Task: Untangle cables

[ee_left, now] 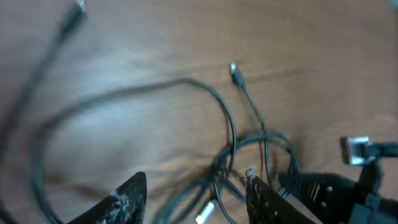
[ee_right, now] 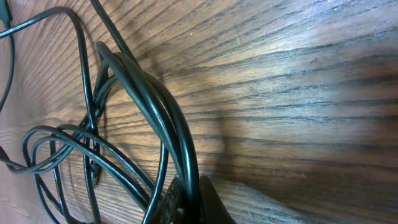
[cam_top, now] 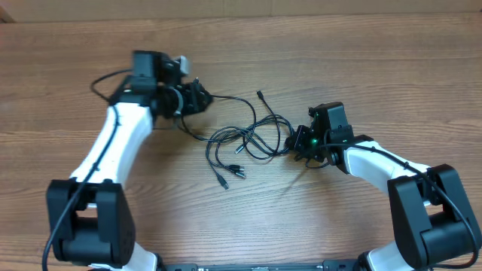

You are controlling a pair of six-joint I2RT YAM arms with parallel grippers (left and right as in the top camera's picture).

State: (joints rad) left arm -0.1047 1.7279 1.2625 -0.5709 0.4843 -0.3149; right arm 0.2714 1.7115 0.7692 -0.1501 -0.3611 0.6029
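Black cables (cam_top: 248,139) lie in a loose knot at the middle of the wooden surface (cam_top: 339,60). Their loops cross one another, several silver-tipped ends fan out toward 6 o'clock, and one plug (cam_top: 260,94) lies clear toward 12.

Your right claw (cam_top: 301,143) sits at 3 o'clock of the knot and is clenched on a handful of strands. Its wrist camera shows several cords running together straight into the closed jaws at the bottom of the view.

Your left claw (cam_top: 199,96) is at 10 o'clock of the knot and released. From its own camera the two fingers (ee_left: 127,199) stand apart, and the cords seen past them lie further off on the wood. One strand runs from near that claw toward the knot, but from above I cannot tell whether it touches the fingers.

I judge you are midway through the pulling-apart step, with the right side anchoring and the left side between grips. The knot is slack but not separated, since loops cross at its centre.

The next move calls for your left claw to single out one strand, ideally the one leading to the 12 o'clock plug. Close on it alone and draw it away toward 9 o'clock while the right holds. Pull slowly. The right claw grips several cords at once, so the whole bundle could drag along instead of sliding apart. If it does, you may need to re-grip a single cord on the right.
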